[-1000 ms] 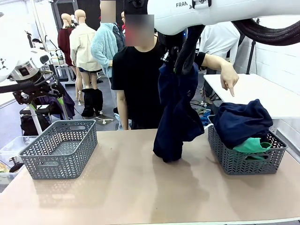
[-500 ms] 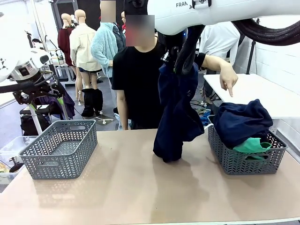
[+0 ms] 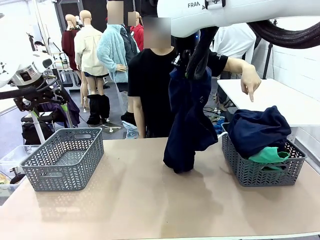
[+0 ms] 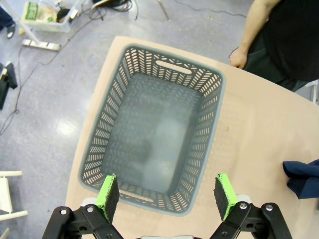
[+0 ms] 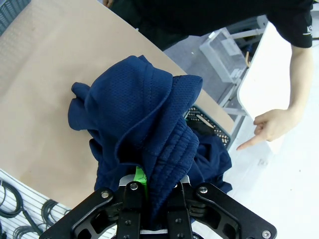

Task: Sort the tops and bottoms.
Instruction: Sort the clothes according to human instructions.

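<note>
Front view: right gripper (image 3: 192, 67) up high over table middle, jaws pinched on a navy garment (image 3: 187, 120) that hangs down, its lower end touching the tan table (image 3: 150, 200). Right basket (image 3: 260, 167) at table's right holds another navy piece (image 3: 257, 130) piled above the rim, plus the teal-green bottoms (image 3: 270, 156) tucked in front under it. Left basket (image 3: 65, 157) at table's left. Person's hand (image 3: 249, 82) points down over the right basket. Left arm's gripper open and empty.

Left wrist view: left gripper (image 4: 168, 195) hovers above the left basket (image 4: 154, 129), jaws spread wide, green pads (image 4: 107, 191) apart, nothing between. Navy cloth edge (image 4: 301, 177) at far right on table.

Right wrist view: right gripper (image 5: 152, 191) jaws pressed together on ribbed band of the navy garment (image 5: 139, 134), which bunches below it over the table. Person's hand (image 5: 269, 127) points, index finger out.
</note>
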Controlling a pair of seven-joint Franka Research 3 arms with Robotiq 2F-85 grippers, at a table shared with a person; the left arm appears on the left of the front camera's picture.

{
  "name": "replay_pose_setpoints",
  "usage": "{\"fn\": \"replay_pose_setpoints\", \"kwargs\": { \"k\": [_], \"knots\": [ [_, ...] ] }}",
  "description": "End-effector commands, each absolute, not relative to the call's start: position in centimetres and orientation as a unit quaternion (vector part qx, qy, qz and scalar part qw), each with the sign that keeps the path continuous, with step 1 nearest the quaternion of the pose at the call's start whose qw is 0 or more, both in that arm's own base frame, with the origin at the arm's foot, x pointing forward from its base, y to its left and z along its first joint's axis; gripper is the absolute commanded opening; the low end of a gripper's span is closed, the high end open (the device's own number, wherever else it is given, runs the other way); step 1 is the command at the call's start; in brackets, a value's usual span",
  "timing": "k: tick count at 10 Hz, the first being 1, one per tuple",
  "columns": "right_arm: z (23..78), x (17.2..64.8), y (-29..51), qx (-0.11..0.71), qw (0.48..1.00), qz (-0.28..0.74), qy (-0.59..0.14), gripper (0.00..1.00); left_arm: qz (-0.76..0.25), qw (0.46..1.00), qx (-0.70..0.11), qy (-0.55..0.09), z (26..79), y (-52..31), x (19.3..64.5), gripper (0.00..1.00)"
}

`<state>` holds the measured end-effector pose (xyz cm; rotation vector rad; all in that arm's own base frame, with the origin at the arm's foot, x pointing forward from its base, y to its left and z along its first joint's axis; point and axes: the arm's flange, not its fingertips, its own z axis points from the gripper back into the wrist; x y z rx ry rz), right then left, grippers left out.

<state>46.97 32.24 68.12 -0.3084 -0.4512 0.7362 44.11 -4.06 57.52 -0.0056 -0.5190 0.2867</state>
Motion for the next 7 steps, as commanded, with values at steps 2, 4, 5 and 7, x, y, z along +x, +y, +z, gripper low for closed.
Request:
{"fn": "replay_pose_setpoints", "kwargs": {
  "k": [2,4,5,7],
  "knots": [
    [71.4,45.5,29.4,-0.145,0.903,0.312,-0.259,0.0,0.153,0.955,-0.01,-0.252,57.5,-4.1,44.0,1.0],
    [76.4,43.4,26.1,-0.132,0.905,0.234,-0.33,0.0,0.153,0.955,-0.01,-0.252,57.5,-4.1,44.0,1.0],
    [79.3,42.0,23.8,-0.123,0.907,0.18,-0.361,0.0,0.153,0.955,-0.01,-0.252,57.5,-4.1,44.0,1.0],
    [83.6,39.6,19.7,-0.118,0.9,0.092,-0.409,0.0,0.153,0.955,-0.01,-0.252,57.5,-4.1,44.0,1.0]
  ]
}}
